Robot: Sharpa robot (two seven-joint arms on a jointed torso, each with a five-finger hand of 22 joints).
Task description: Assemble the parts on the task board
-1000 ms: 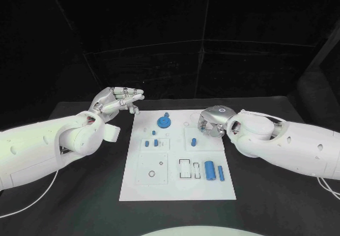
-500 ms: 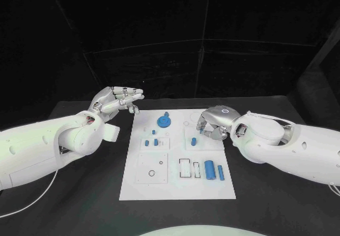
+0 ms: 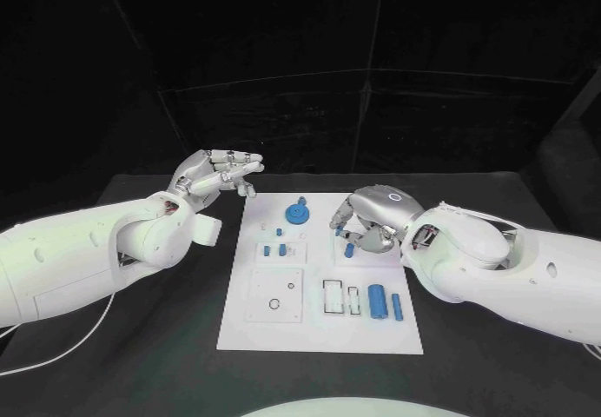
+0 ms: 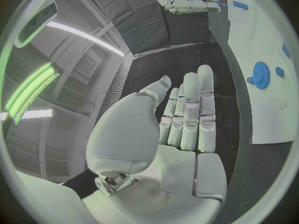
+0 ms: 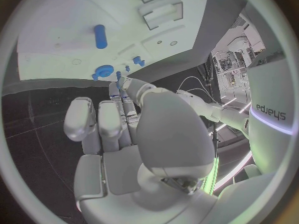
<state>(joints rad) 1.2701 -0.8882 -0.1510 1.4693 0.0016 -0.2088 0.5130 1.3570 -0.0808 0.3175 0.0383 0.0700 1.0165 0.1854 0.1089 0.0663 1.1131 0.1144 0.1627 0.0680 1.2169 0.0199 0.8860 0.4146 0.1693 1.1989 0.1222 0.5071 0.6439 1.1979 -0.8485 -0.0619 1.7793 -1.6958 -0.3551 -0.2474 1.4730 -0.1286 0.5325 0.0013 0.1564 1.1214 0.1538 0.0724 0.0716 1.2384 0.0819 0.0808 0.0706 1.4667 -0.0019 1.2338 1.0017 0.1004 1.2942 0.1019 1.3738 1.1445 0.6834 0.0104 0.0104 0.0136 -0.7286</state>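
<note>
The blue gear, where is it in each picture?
Head view: gear at the board's far end.
Left wrist view: gear beyond the left hand.
Right wrist view: gear beyond the right hand.
Shared landmark: the white board.

The right hand (image 3: 367, 217) is sliding in from the task board's (image 3: 320, 334) right edge toward its middle, and it's now pinching a small blue part (image 3: 337, 229) at its fingertips.
</note>
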